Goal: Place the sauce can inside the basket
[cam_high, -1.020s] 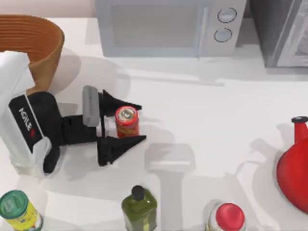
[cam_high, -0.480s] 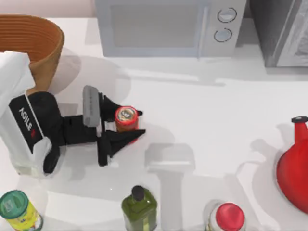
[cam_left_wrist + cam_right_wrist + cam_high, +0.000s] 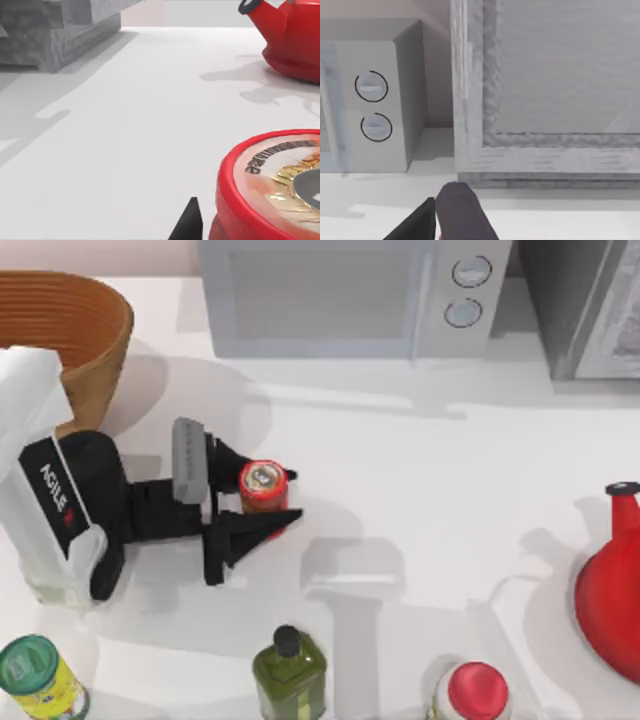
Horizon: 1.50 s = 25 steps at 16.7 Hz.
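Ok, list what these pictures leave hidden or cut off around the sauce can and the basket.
- Sauce can: top view, its lower side is covered by the left gripper; left wrist view, cut by the frame edge.
- Basket: top view, cut by the frame corner, part covered by the left arm; inside only partly visible.
- Right gripper: right wrist view, fingers cut off by the frame edge.

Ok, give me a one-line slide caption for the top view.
Left tool shut on the sauce can on the white table, basket waiting at the far left corner.

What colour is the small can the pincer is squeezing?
Red sauce can, silver top; clearest in the top view.
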{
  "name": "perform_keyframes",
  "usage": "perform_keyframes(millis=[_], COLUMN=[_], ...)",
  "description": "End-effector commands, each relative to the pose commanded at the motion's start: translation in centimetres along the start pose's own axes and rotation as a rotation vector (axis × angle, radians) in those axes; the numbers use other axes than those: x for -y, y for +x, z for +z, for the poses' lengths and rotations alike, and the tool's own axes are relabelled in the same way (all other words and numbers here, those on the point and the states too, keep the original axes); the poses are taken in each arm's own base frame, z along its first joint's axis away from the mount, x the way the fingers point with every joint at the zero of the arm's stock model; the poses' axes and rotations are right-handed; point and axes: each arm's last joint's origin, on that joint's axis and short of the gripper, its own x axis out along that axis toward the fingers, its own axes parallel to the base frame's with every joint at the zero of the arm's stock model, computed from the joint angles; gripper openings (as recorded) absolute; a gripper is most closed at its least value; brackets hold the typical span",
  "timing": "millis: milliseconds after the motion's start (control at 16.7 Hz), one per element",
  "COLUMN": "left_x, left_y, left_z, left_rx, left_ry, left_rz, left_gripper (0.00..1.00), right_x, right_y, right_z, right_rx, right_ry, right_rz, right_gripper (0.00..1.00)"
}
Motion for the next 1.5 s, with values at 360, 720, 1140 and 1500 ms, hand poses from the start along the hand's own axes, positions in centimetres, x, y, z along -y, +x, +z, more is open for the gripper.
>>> perform_keyframes(millis=[360,720,1140,1500], left_x=[-0.7,-4.2,-7.1,-6.0], left_y=[1.2,-2.7,-20.0,-26.7], left_z=[3.4,13.4,20.2,22.6], left_rx=[0.009,0.029,0.004,0.000], left_ry=[0.011,0.081,0.007,-0.014], left_rz=[-0.065,-0.001,0.448,0.636], left_gripper=[0.00,0.00,0.00,0.00], right_x=[0.0,0.0,0.0,0.0], right_y=[0.0,0.0,0.0,0.0], right_z=[0.0,0.0,0.0,0.0], right_rx=[0.000,0.000,0.000,0.000], right_ry=[0.000,0.000,0.000,0.000], right_rz=[0.000,0.000,0.000,0.000], right_gripper=[1.00,1.00,1.00,1.00])
